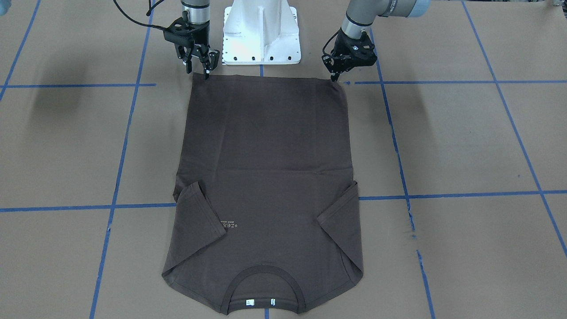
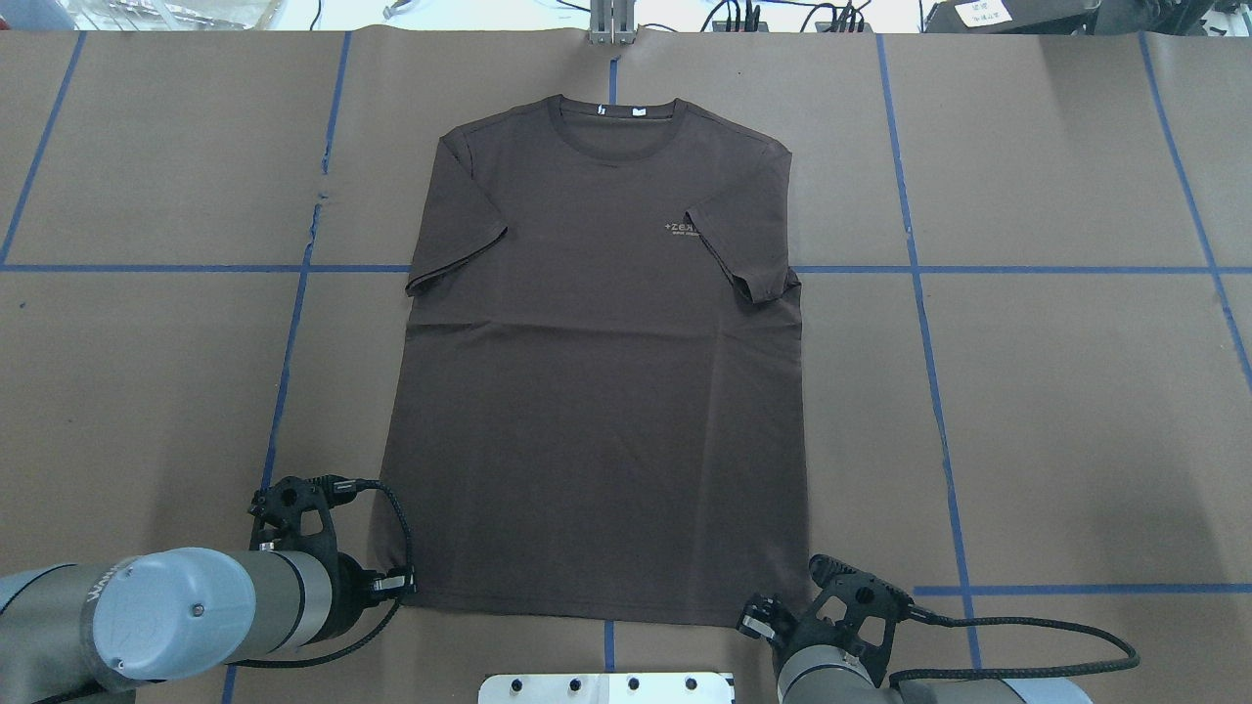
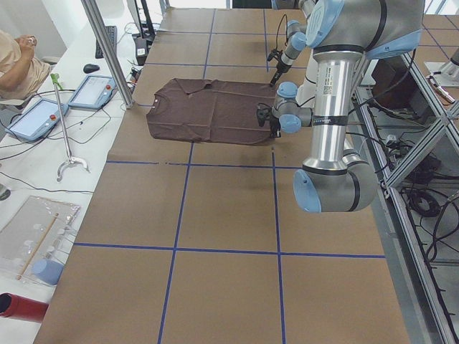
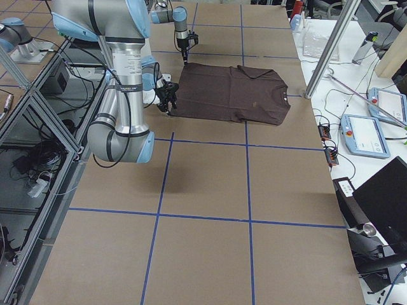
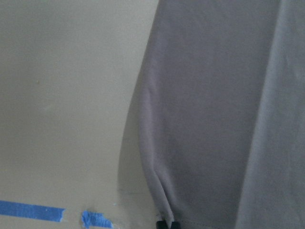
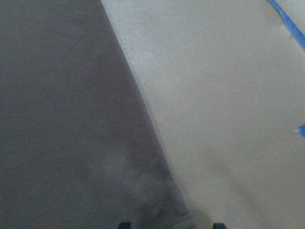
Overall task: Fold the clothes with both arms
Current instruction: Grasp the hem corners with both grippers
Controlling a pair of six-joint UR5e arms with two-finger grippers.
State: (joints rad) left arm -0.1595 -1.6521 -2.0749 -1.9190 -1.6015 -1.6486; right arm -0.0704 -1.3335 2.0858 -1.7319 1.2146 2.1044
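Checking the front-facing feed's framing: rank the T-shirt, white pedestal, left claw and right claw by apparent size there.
1. T-shirt
2. white pedestal
3. left claw and right claw: about alike, so unranked

T-shirt (image 2: pixel 597 391) lies flat; left gripper (image 2: pixel 399 584) and right gripper (image 2: pixel 755 620) at its hem corners

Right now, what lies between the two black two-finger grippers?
Only the bottom hem of the dark brown short-sleeved T-shirt, running from the right gripper to the left gripper; the front-facing view shows it.
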